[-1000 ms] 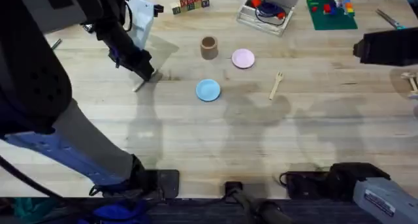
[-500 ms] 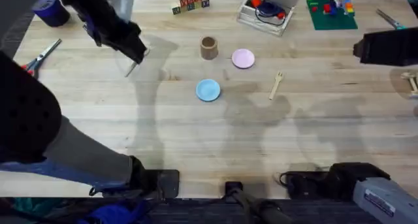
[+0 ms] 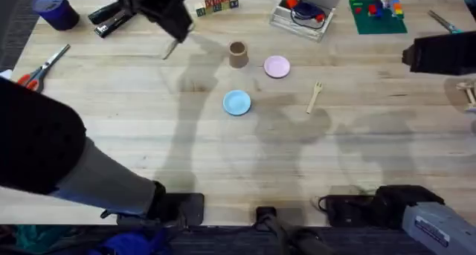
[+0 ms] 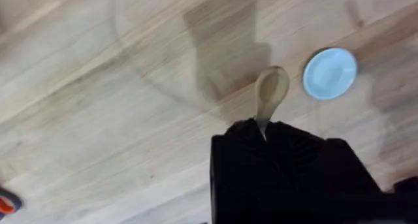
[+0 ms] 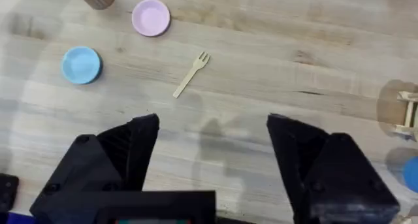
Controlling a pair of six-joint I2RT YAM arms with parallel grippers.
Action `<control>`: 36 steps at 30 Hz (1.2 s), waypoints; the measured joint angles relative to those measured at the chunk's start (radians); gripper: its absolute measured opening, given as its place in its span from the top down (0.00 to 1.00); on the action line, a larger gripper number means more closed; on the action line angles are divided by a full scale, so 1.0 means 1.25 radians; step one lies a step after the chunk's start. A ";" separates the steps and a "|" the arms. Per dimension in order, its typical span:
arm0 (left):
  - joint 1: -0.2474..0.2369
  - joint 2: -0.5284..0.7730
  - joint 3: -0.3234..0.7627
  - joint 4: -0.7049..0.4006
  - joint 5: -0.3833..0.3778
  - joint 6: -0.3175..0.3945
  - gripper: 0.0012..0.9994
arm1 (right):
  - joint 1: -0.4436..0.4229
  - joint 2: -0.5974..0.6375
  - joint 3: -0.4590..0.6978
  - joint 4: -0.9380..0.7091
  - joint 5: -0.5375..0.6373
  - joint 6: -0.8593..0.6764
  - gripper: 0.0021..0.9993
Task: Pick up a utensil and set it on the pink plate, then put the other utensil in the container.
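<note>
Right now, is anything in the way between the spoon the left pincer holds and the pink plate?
The brown cup sits between the held spoon and the pink plate; the left pincer must clear it.

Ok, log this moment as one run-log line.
left claw: shut on wooden spoon, aloft | right claw: open | fork: on table | pink plate: bare

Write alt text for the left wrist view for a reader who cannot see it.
The left gripper holds a small pale wooden spoon by its handle, its rounded bowl pointing away over the bare wooden table. A light blue plate lies on the table beside the spoon's bowl.
</note>
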 joint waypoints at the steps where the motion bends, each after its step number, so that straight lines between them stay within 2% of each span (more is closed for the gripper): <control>1: -0.017 0.000 0.003 0.001 0.000 -0.009 0.96 | 0.000 0.000 0.000 0.000 0.000 0.000 0.00; 10: -0.155 0.000 0.003 0.043 0.010 -0.080 0.96 | 0.000 0.000 0.000 0.000 0.000 0.000 0.00; 16: -0.224 0.000 0.003 0.112 0.030 -0.116 0.96 | 0.000 0.000 0.000 0.000 0.000 0.000 0.00; 22: -0.269 0.014 0.006 0.160 0.064 -0.144 0.96 | 0.000 0.000 0.000 0.000 0.000 0.000 0.00; 30: -0.309 0.106 0.007 0.213 0.124 -0.158 0.96 | 0.000 0.000 0.000 0.000 0.000 0.000 0.00; 36: -0.341 0.151 0.007 0.257 0.146 -0.160 0.96 | 0.000 0.000 0.000 0.000 0.000 0.000 0.00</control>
